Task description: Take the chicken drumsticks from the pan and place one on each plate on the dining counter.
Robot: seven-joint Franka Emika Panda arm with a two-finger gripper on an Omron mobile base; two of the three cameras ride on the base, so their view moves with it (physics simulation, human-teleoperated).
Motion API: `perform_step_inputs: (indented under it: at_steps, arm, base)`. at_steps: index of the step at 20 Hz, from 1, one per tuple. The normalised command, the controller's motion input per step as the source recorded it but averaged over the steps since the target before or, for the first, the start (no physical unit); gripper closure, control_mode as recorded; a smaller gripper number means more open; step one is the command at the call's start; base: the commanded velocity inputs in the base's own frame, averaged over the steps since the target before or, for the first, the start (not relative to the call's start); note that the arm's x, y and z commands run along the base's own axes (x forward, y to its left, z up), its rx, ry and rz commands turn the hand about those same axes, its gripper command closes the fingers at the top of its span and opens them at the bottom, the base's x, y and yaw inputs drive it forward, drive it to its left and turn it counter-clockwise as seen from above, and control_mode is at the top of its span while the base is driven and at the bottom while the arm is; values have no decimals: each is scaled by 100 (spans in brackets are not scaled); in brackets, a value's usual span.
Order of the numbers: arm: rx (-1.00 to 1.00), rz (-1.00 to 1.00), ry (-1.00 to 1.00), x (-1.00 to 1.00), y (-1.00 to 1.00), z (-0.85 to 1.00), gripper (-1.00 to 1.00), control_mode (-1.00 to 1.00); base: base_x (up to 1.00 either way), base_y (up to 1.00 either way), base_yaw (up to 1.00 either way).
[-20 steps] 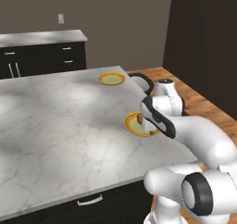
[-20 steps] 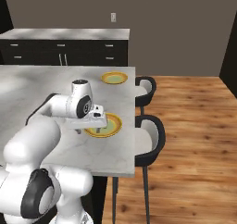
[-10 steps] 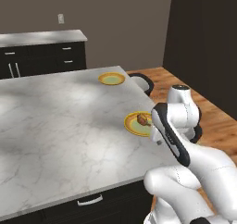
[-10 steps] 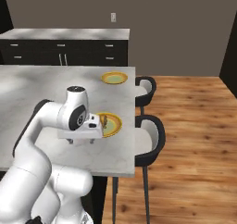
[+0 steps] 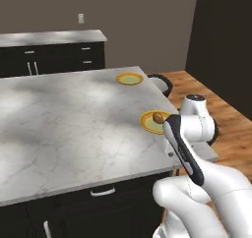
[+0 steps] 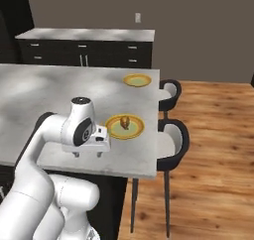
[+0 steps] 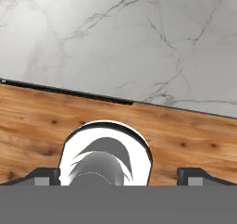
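On the dining counter (image 6: 44,92) stand two yellow-rimmed plates. The near plate (image 6: 125,126) carries one brown chicken drumstick (image 6: 125,122), also seen as drumstick (image 5: 158,117) on plate (image 5: 154,122). The far plate (image 6: 137,80) (image 5: 129,78) looks bare. My gripper (image 6: 88,154) hangs open with nothing in it over the counter's near edge, a little to the left of the near plate and apart from it. In the hand view the gripper (image 7: 120,177) has its fingertips (image 7: 46,174) spread wide over marble (image 7: 139,38) and the wood floor beyond the counter's edge. The pan is out of view.
Two dark stools (image 6: 170,91) (image 6: 171,134) stand against the counter's right side, over a wood floor (image 6: 213,150). Dark cabinets with a pale top (image 6: 84,55) line the back wall. My own arm (image 5: 184,153) covers the counter's near right corner in the left base view.
The hand has drawn back from above the near plate toward the counter's near edge, and the arm has swung. The drumstick now shows uncovered on that plate. The jaws have stayed open.
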Motion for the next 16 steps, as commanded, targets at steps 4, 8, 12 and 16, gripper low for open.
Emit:
perform_step_inputs:
  at_steps: [4, 8, 12, 16]
  arm:
    - [0, 0, 0, 0, 0, 0, -100, 100]
    - [0, 0, 0, 0, 0, 0, -100, 100]
    - [0, 0, 0, 0, 0, 0, -100, 100]
    - [0, 0, 0, 0, 0, 0, -100, 100]
  base:
    - [-61, 63, 67]
    - [-36, 49, 100]
    - [-32, 42, 100]
    - [-22, 44, 94]
